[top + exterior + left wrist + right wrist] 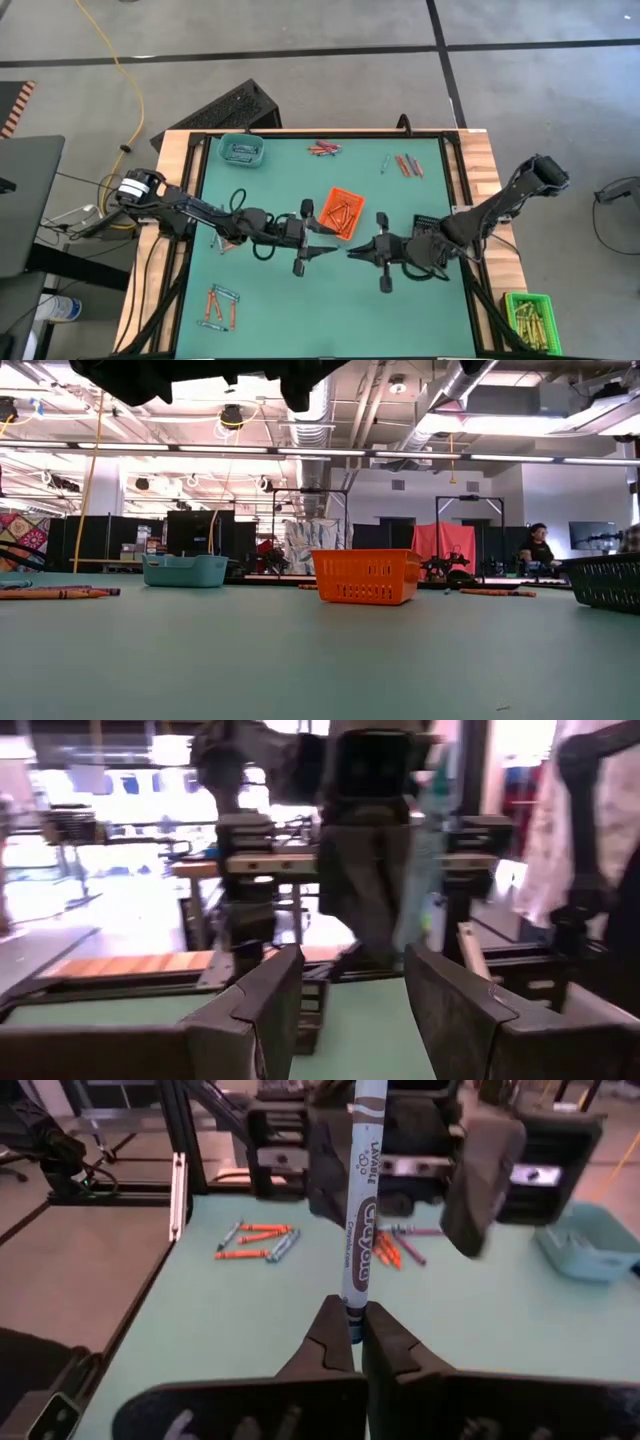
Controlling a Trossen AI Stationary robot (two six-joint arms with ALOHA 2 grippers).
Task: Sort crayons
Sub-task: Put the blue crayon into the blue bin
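Note:
Above the mat's middle my right gripper is shut on a blue crayon. The crayon sticks up from the fingertips. My left gripper faces it, open, its two fingers lower than the crayon's free end. I cannot tell whether they touch it. Loose crayons lie flat in four groups: far middle, far right, near left and middle left. Just behind the grippers stands an orange tray holding orange crayons. My right gripper pinches the blue crayon's lower end between its two fingertips. The fingers come about level from the table's right and lie across the crayon. The crayon is lifted clear of the mat, and the rest of it stands up above the fingertips.
A teal tray stands at the far left. A green tray of yellow-olive sticks sits off the mat at the near right. The mat's near middle is bare. A person sits far back in the room.

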